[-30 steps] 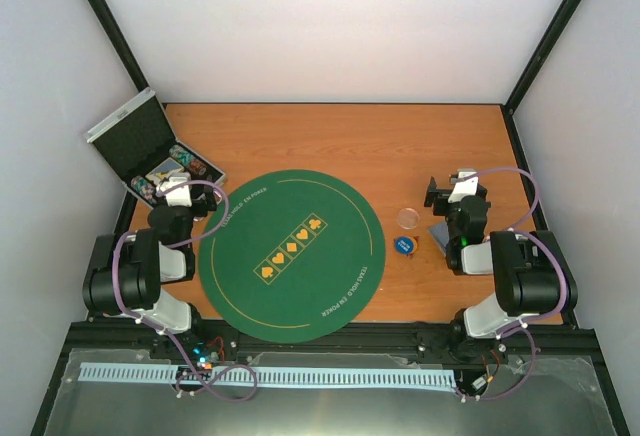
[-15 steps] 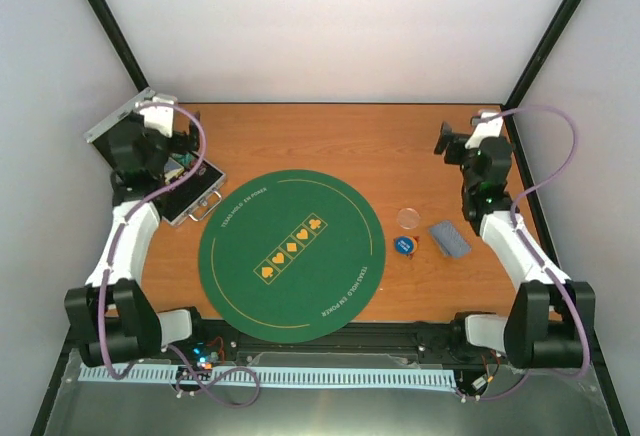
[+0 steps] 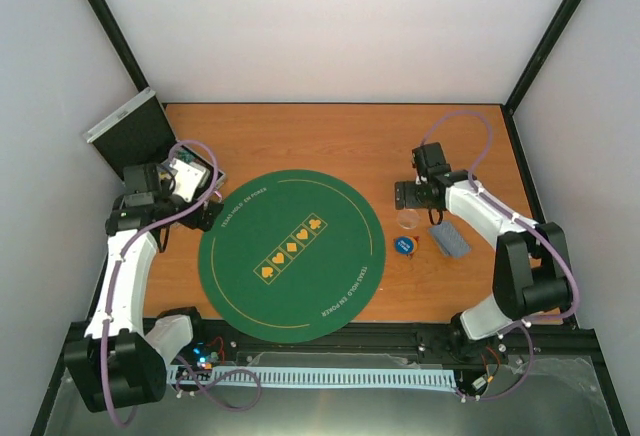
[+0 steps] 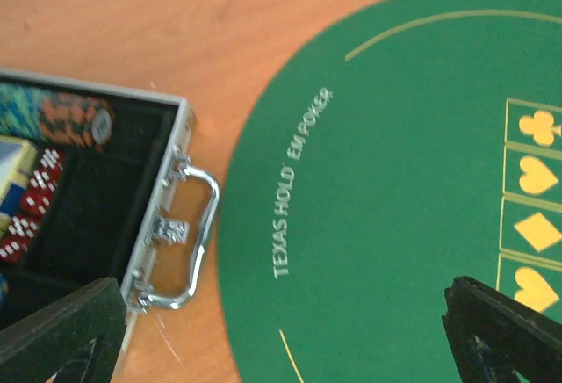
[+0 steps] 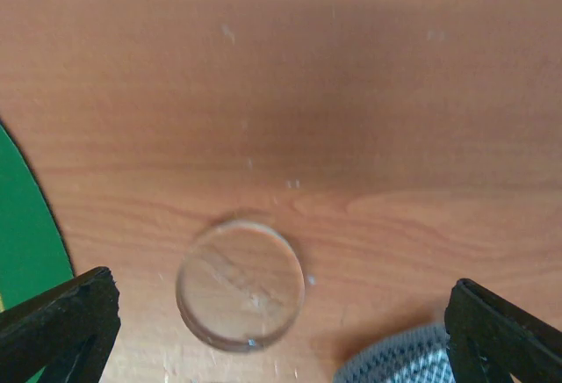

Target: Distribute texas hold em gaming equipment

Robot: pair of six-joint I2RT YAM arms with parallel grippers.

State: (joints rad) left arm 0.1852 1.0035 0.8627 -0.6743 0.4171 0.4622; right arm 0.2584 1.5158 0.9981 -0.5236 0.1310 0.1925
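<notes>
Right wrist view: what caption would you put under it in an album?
Open jaws frame a clear round disc lying on the wooden table, beside the green felt mat.

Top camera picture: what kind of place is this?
Probably a robot test booth, not a casino: plain white walls close around a wooden table, two robot arms are bolted at its near edge, and a green Texas Hold'em poker mat lies on it.

Arms [image 3: 125,266] white/black w/ purple cables [image 3: 458,116], black fingers [image 4: 496,330].
</notes>
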